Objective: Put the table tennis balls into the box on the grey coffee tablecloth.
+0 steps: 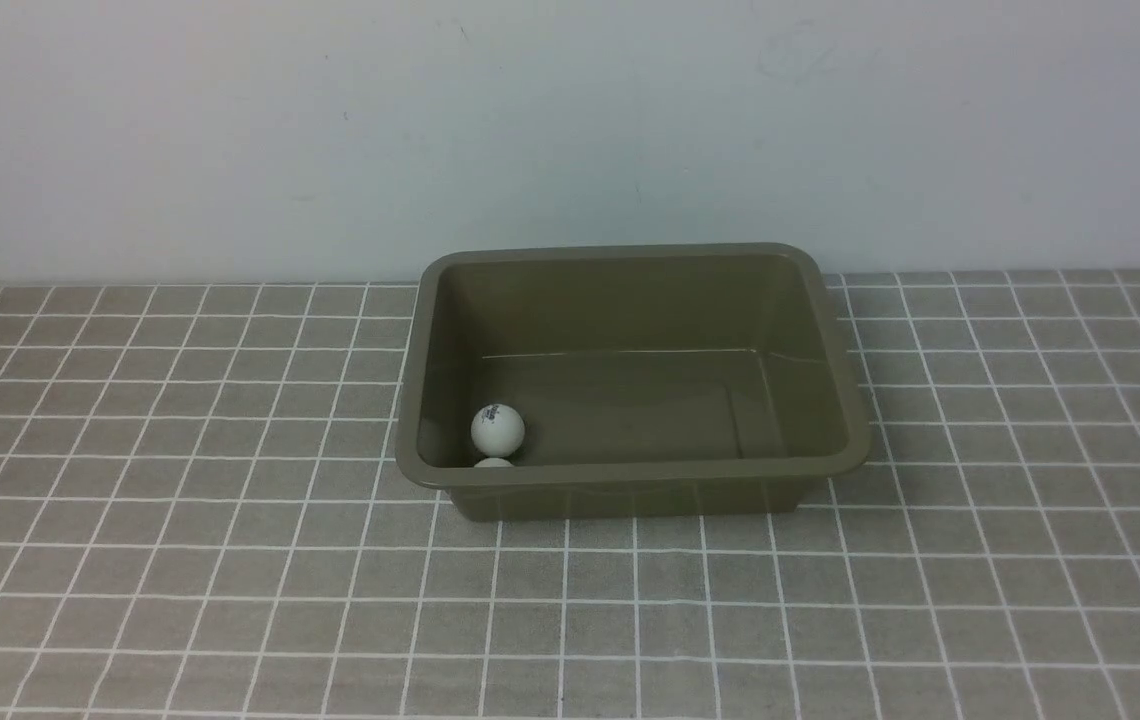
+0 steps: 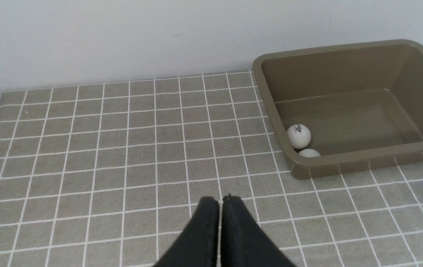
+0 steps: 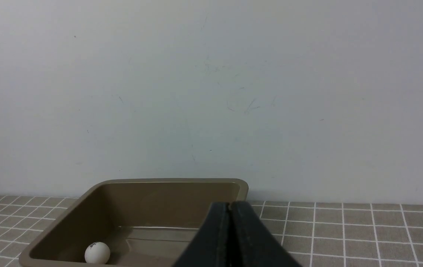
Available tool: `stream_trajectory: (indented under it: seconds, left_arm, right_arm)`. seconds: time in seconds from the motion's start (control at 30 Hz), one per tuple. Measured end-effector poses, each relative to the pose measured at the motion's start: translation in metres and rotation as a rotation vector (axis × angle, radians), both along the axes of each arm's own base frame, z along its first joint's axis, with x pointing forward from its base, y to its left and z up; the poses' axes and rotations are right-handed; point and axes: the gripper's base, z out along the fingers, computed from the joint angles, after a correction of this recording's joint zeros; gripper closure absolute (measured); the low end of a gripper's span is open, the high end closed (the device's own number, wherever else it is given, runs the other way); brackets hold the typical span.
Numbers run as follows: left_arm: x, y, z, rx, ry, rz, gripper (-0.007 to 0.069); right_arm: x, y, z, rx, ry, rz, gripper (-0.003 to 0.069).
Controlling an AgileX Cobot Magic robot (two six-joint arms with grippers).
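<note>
You'll find the marked ball on the floor of the box, in its near left corner. The second ball is just in front of it, mostly hidden behind the near rim. The box stands on the grey coffee tablecloth, close to the wall. Your left tool is closed, fingers pressed together on nothing, over bare cloth left of the box. Your right tool is likewise closed and empty, with the box beyond it.
</note>
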Motion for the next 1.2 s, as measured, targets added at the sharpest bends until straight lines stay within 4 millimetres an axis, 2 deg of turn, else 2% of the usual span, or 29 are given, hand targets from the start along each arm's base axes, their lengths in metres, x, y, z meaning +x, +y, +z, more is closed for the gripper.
stream_trajectory:
  seconds: [0.03, 0.23, 0.67, 0.83, 0.9, 1.0, 1.03, 1.1, 1.13, 1.2]
  left_arm:
    - [-0.008, 0.004, -0.003, -0.004, -0.044, 0.002, 0.0629]
    - [-0.022, 0.009, -0.007, -0.032, -0.094, 0.003, 0.0629]
    - [-0.023, 0.009, -0.007, -0.037, -0.097, 0.006, 0.0629]
    - [-0.020, 0.008, -0.019, -0.016, -0.139, -0.007, 0.0629]
    - [-0.019, 0.006, -0.033, 0.002, -0.178, -0.009, 0.0629]
    - [-0.019, 0.003, -0.066, 0.005, -0.228, 0.004, 0.0629]
    - [-0.019, 0.003, -0.069, 0.010, -0.230, 0.007, 0.0629]
    - [-0.014, 0.002, -0.118, 0.034, -0.224, 0.040, 0.0629]
    - [-0.013, 0.002, -0.128, 0.043, -0.221, 0.050, 0.0629]
    - [-0.010, 0.003, -0.161, 0.066, -0.195, 0.077, 0.0629]
  right_arm:
    - [0.000, 0.000, 0.000, 0.000, 0.000, 0.000, 0.0673]
    - [0.000, 0.000, 0.000, 0.000, 0.000, 0.000, 0.0673]
    - [0.000, 0.000, 0.000, -0.001, 0.000, 0.000, 0.0673]
    - [0.000, 0.000, 0.000, -0.001, 0.000, 0.000, 0.0673]
    - [0.000, 0.000, 0.000, 0.000, -0.001, 0.000, 0.0673]
    - [0.000, 0.000, 0.000, 0.000, -0.002, 0.000, 0.0673]
    - [0.000, 0.000, 0.000, 0.000, -0.002, 0.000, 0.0673]
    - [0.000, 0.000, 0.000, 0.000, -0.002, 0.000, 0.0673]
    - [0.000, 0.000, 0.000, 0.000, -0.002, 0.000, 0.0673]
    - [0.000, 0.000, 0.000, 0.000, -0.002, 0.000, 0.0673]
